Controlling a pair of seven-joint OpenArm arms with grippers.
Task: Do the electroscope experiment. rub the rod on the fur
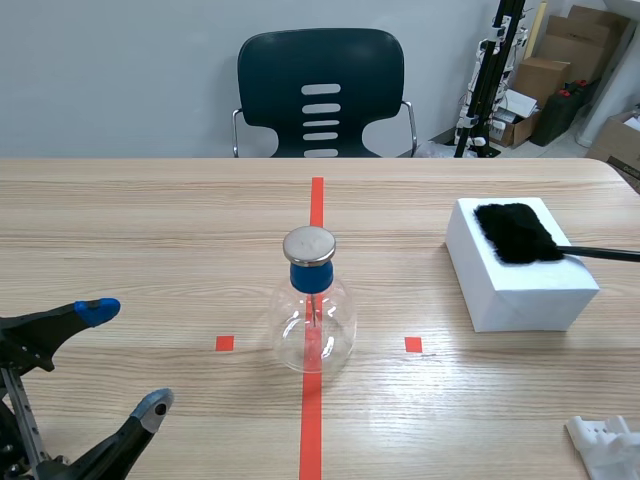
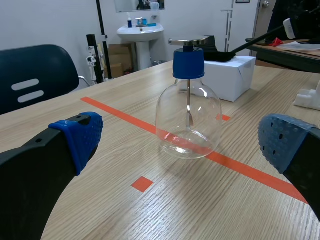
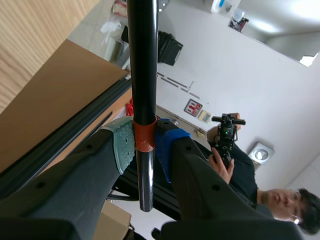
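A glass flask electroscope (image 1: 313, 315) with a blue stopper and metal disc stands on the red centre line; it also shows ahead of the left gripper as electroscope (image 2: 188, 105). Black fur (image 1: 516, 231) lies on a white box (image 1: 520, 272) at the right. A black rod (image 1: 598, 253) comes in from the right edge with its tip on the fur. In the right wrist view my right gripper (image 3: 144, 143) is shut on the rod (image 3: 142, 60) at an orange-red band. My left gripper (image 1: 125, 360) stands open low at the left, fingers wide apart.
A dark chair (image 1: 320, 95) stands behind the table's far edge. A white plastic stand (image 1: 607, 445) sits at the near right corner. Boxes and a tripod stand at the back right. A person holding a camera (image 3: 226, 132) shows in the right wrist view.
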